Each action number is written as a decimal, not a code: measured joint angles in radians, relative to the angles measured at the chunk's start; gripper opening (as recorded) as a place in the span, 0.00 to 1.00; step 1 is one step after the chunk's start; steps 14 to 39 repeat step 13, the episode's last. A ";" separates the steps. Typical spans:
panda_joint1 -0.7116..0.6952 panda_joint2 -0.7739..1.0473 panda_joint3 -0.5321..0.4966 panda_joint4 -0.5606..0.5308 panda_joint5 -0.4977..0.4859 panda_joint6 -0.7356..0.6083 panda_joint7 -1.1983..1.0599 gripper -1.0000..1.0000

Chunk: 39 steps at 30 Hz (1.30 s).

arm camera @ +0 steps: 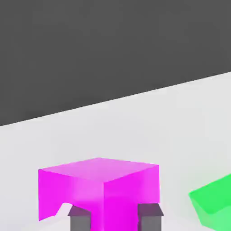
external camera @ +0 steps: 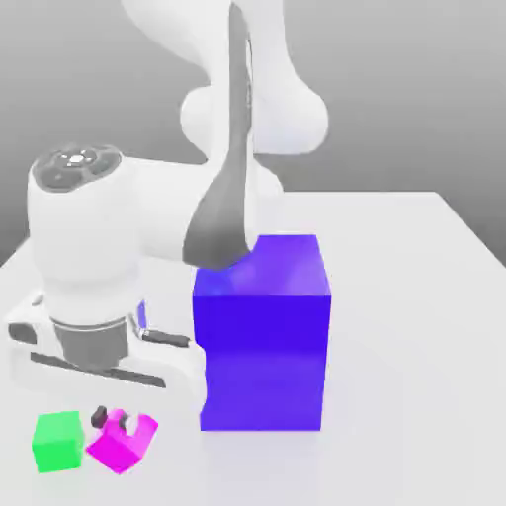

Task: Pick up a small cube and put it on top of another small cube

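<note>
The pink cube (external camera: 122, 450) sits at an angle, with the fingers (arm camera: 150, 222) open at it. The green cube (external camera: 59, 442) is just beside it, toward the exterior view's left; the blue block (external camera: 262, 361) stands toward the right on the tabletop (external camera: 415, 326).

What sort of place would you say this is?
Probably a simulated robot workspace: a white robot arm stands over a plain pale table bearing a large blue-purple block and small green and magenta cubes.
</note>
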 joint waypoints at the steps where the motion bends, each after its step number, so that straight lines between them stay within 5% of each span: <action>1: -0.021 0.001 -0.013 -0.012 0.018 0.014 -0.018 0.00; 5: -0.054 0.111 -0.005 -0.016 0.071 0.129 -0.060 0.00; 6: -0.059 0.134 0.000 -0.015 0.078 0.150 -0.066 1.00; 39: -0.059 0.133 -0.001 -0.016 0.078 0.150 -0.066 1.00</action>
